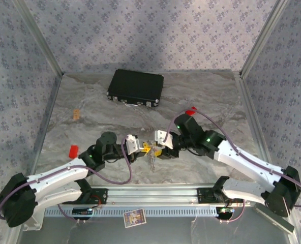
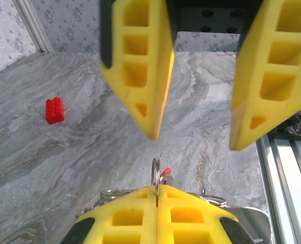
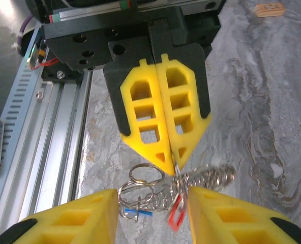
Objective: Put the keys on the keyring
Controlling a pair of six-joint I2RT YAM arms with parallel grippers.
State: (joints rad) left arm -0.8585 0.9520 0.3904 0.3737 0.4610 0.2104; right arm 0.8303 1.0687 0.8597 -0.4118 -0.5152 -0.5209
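My left gripper is shut on the keyring, which stands edge-on out of its yellow fingertips. A tangle of wire rings and a coil spring hangs from that grip, just above the table. The keys hang in the tangle: a red head and a blue one, both blurred. My right gripper is open, its fingers on either side of the tangle and touching nothing. It faces the left gripper tip to tip. From above, the two grippers meet at mid-table.
A black case lies at the back. Red blocks sit at the left and back right, with a tan chip at far left. The aluminium rail runs along the near edge, with a small card in front of it.
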